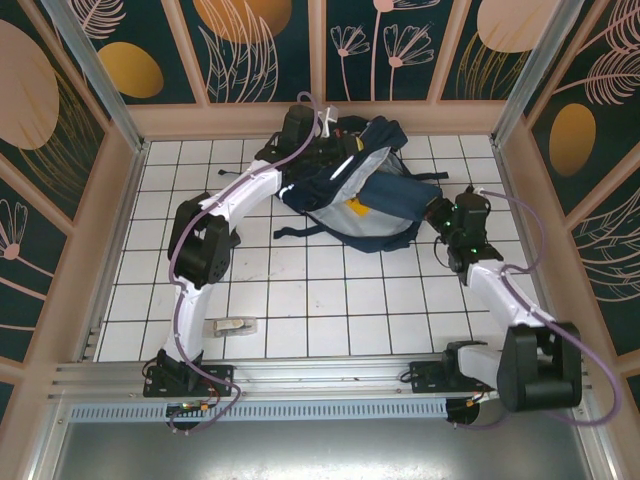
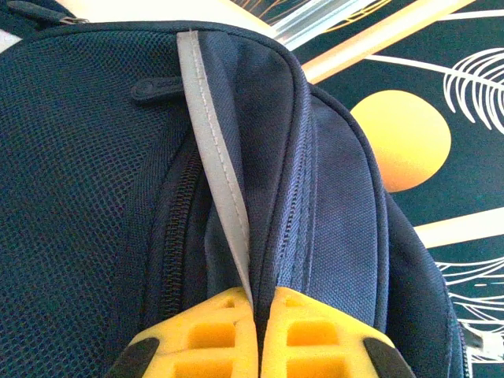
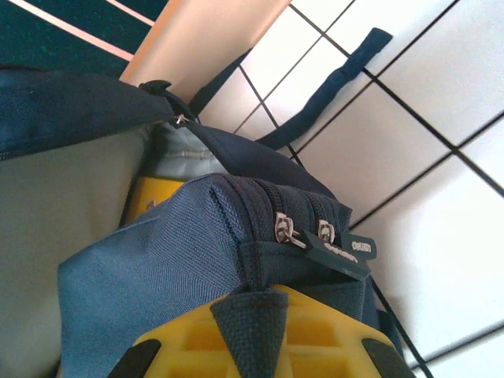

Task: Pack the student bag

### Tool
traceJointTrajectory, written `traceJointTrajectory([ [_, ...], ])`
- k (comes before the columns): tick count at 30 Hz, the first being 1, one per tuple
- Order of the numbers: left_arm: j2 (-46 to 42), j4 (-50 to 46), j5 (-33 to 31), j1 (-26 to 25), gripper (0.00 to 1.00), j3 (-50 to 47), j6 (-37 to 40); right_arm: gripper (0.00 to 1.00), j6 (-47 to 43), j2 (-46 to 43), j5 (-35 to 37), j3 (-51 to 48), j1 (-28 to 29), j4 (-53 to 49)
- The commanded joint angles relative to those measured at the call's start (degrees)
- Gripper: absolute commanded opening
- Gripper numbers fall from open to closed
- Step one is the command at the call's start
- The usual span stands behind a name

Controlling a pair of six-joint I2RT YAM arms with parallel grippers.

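White-tiled counter [image 1: 300, 300] carries the student bag [image 1: 340, 190] at its 12 o'clock end, and the left pincer's [image 2: 257, 315] thin pinch on the bag's reflective stripe [image 2: 213, 157] could slip, collapsing the mouth onto the navy zip pouch [image 3: 181, 236] whose tab the right pincer [image 3: 248, 315] clamps, the bag at that pincer's 9 o'clock.

White tiled tabletop [image 1: 330, 310], dark teal wall panels [image 1: 400, 45] with gold discs and leaf outlines, pale wooden frames [image 1: 316, 50]
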Motion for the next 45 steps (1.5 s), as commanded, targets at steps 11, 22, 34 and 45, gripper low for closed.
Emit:
traceJointTrajectory([
  [11, -3.43, 8.8, 2.69, -1.86, 0.0, 4.19, -2.01, 0.0, 12.51, 30.08, -5.34, 17.56, 14.29, 23.1],
  [22, -3.81, 12.02, 3.23, -1.95, 0.0, 1.91, -4.11, 0.0, 26.88, 35.4, -6.32, 11.41, 14.22, 42.05],
  [34, -2.96, 10.48, 3.11, -3.46, 0.0, 5.24, -2.76, 0.0, 30.54, 28.8, 12.24, 9.77, 17.65, 37.09],
  [45, -2.96, 8.89, 4.12, -3.89, 0.0, 6.92, -1.31, 0.0, 34.15, 45.66, -9.62, 19.72, 18.99, 46.6],
])
